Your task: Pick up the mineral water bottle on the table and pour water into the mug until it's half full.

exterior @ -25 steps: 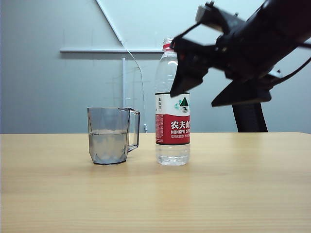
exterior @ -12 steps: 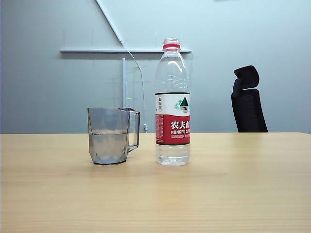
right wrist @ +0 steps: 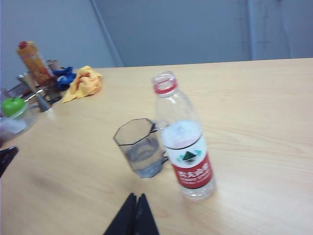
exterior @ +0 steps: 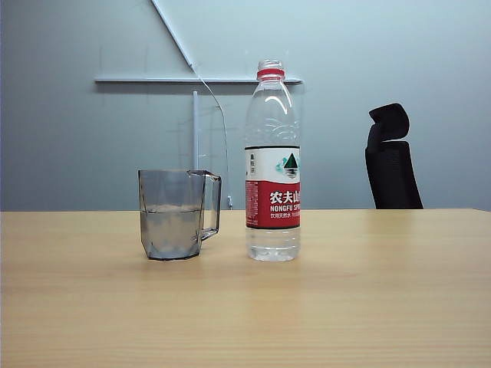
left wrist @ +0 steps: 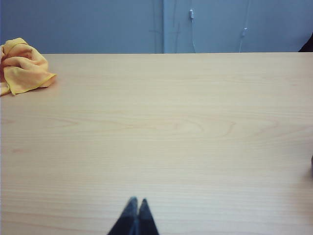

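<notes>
Tan table (exterior: 368, 291) is carrying the mineral water bottle (exterior: 272, 161), uncapped mid-table beside the mug (exterior: 175, 215) showing water (exterior: 172, 230) roughly halfway; left gripper (left wrist: 135, 218) and right gripper (right wrist: 133, 215) are hovering closed, holding nothing.

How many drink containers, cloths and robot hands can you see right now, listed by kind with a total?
Bottles: 2, the mineral water bottle and an orange bottle
Mugs: 1, the mug, partly filled with water
Yellow cloths: 1, the yellow cloth
Robot hands: 2, the left hand and right hand, both shut, holding nothing
Total: 6
</notes>
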Robot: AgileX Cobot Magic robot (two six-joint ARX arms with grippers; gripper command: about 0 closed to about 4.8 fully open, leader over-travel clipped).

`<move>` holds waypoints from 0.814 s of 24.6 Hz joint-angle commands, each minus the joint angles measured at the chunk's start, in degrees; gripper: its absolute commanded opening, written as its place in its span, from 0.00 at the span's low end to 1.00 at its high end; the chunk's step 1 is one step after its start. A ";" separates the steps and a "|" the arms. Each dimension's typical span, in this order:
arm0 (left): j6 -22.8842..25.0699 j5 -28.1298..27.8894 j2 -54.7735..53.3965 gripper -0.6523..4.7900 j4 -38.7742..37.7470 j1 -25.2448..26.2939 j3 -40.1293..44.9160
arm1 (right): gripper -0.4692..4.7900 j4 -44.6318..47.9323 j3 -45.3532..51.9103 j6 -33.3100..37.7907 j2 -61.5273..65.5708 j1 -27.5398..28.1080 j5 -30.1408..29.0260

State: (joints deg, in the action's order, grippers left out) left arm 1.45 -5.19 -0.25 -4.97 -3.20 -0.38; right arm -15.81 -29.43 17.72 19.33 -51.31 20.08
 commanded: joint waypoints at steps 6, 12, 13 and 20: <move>-0.20 0.07 -0.09 0.12 0.76 -0.02 -0.13 | 0.08 0.98 -0.28 -0.15 -0.74 -0.07 1.88; -0.17 0.04 -0.09 0.12 0.76 -0.02 -0.13 | 0.08 0.98 -0.28 -0.15 -0.72 -0.07 1.88; -0.17 0.07 -0.09 0.12 0.76 -0.02 -0.13 | 0.08 0.83 -0.28 -2.05 -0.72 -0.07 1.95; -0.17 0.07 -0.09 0.12 0.76 -0.02 -0.13 | 0.08 -2.69 2.99 -18.03 -7.32 8.37 1.68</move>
State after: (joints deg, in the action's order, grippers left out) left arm 1.45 -5.17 -0.25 -4.95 -3.20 -0.38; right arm -19.77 -27.86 1.30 13.04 -45.41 21.87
